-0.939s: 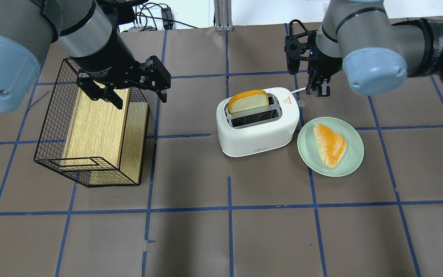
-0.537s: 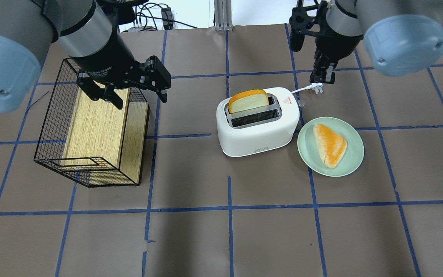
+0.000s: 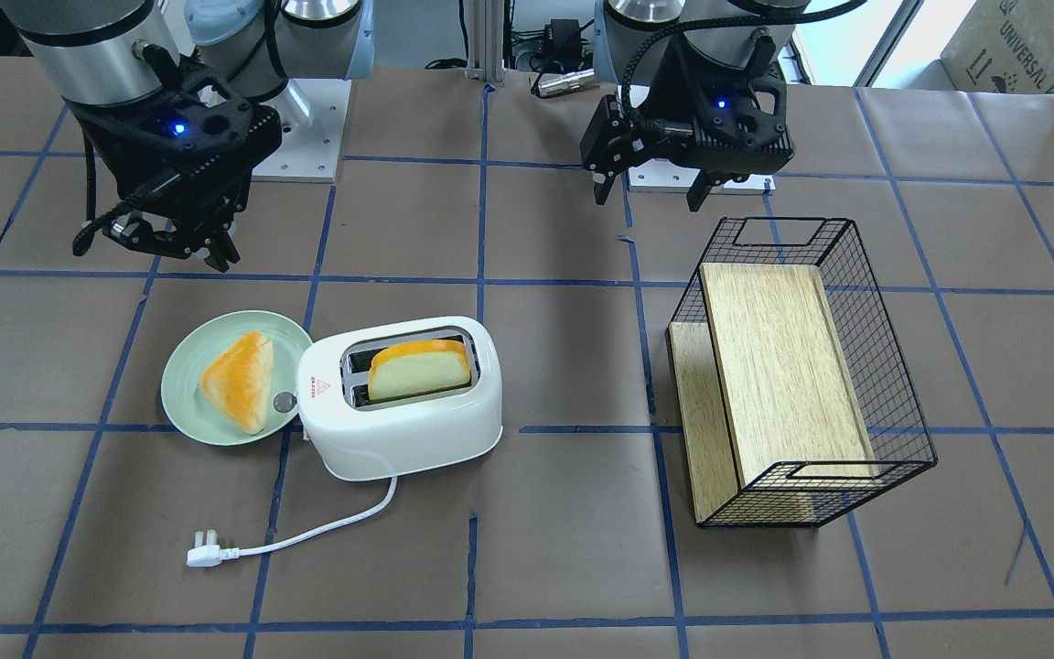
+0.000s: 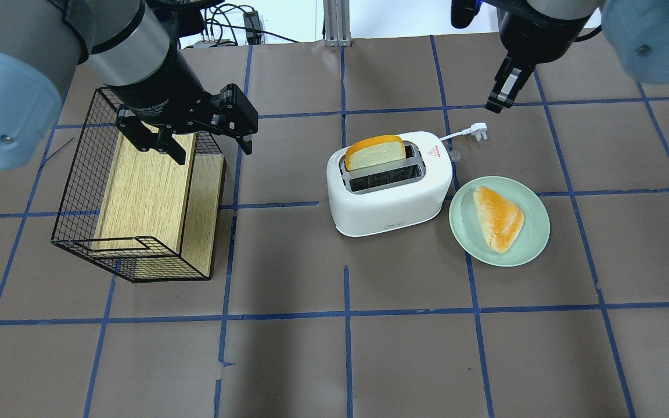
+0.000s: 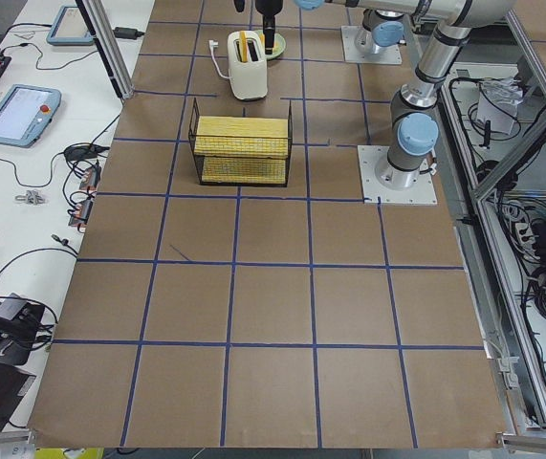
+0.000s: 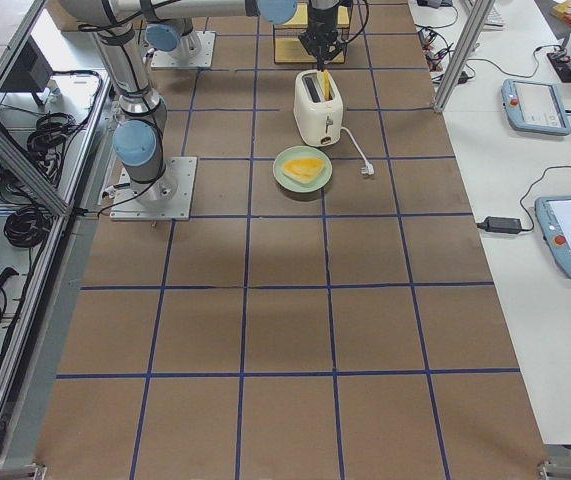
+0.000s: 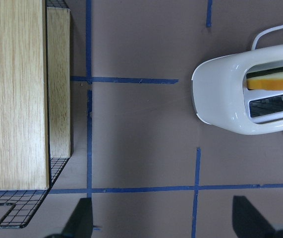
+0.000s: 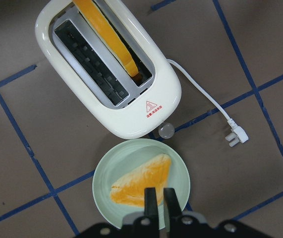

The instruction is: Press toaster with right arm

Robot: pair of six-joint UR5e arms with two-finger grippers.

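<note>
Right, the right gripper had pulled up and away from the toaster. A second earlier it sat low at the toaster's knob end; now it hung high, over the plate. Its fingers were pinched nearly together and carried nothing. The toaster hadn't shifted, and the green plate was just beside its knob end. The bread slice still stood proud of the slot farther from the robot. My read: the press was either done without latching or got aborted. The left gripper was unchanged: spread wide, empty, well off the toaster's left over the bare floor beside the wire basket.
</note>
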